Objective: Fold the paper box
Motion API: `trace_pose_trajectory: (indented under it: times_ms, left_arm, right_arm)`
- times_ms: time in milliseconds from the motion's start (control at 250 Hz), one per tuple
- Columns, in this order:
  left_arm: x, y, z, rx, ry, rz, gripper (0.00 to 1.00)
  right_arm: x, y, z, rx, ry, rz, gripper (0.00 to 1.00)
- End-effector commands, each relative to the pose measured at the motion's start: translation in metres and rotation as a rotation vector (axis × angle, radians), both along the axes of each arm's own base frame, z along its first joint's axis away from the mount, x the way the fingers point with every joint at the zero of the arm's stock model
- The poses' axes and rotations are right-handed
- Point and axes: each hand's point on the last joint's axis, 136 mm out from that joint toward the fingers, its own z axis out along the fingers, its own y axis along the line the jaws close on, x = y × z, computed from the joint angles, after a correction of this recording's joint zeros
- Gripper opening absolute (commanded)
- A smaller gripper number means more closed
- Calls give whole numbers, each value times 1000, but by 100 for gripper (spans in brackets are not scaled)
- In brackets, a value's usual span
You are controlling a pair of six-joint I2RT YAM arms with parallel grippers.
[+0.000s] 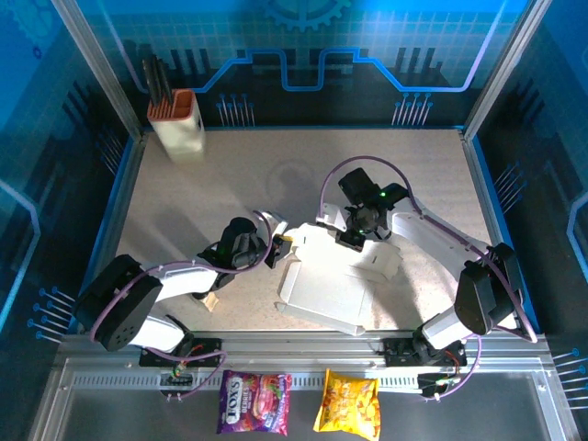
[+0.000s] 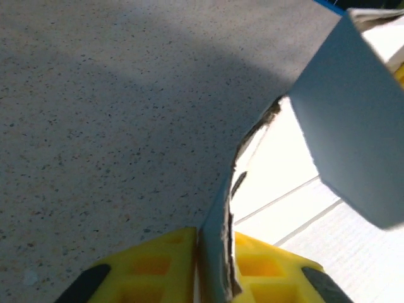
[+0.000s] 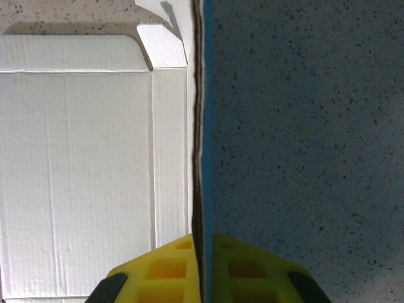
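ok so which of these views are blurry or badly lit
Top external: sharp, blue cast off the walls, box brightest. Left wrist: near flap soft and shaded grey. Right wrist: creases crisp, table right of the held edge dim and bluish.

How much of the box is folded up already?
Only just begun. Most of the paper box lies flat on the table. Right now the left gripper pinches one side flap and the right gripper pinches another, both flaps lifted up. Still to do: the remaining flaps and tabs, since there is no box shape yet.
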Motion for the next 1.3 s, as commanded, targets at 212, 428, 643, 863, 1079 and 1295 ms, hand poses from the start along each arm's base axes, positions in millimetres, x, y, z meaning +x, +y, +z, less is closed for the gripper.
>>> trace_pose_trajectory:
  times_ms: [212,428,643,863,1079,1295]
  left_arm:
    - [-4,-18,21,-74,12,-78,8]
    - [-2,-17,20,-64,22,-57,9]
    - [2,-11,5,-19,48,-19,9]
    - [7,-3,-12,25,64,27,10]
    - [11,4,-23,60,65,73,12]
    - [15,11,-32,107,51,91,14]
  right_arm:
    - [16,4,11,53,-31,-220,0]
    - [19,21,12,58,-44,-320,0]
    - [20,27,8,-45,-49,-469,0]
    - [11,32,1,-108,-19,-571,0]
    - [7,39,3,-111,-45,-569,0]
    - [0,39,-5,-118,-62,-541,0]
